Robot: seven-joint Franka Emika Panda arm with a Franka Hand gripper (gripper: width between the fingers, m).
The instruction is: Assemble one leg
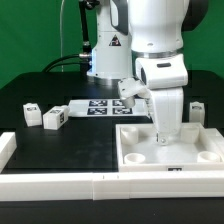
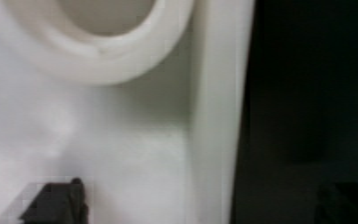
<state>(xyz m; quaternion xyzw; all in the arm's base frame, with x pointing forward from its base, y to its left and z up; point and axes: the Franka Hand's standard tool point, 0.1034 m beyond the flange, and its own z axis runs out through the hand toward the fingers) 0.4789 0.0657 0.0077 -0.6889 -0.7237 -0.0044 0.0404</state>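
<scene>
The large white panel (image 1: 170,150) with round sockets lies at the exterior view's right. My gripper (image 1: 166,133) is lowered onto its far edge. In the wrist view the panel (image 2: 140,120) fills most of the picture, with one round socket (image 2: 105,25) close by. My gripper (image 2: 202,202) is open, its dark fingertips (image 2: 51,202) wide apart: one over the panel, the other over the black table beyond the panel's edge. Nothing is held. Two small white legs (image 1: 30,112) (image 1: 53,118) with tags lie at the left, and another leg (image 1: 198,108) lies at the right.
The marker board (image 1: 100,107) lies flat at the middle back. A low white rail (image 1: 100,186) runs along the table's front and up the left side (image 1: 6,148). The arm's base (image 1: 108,55) stands behind the marker board.
</scene>
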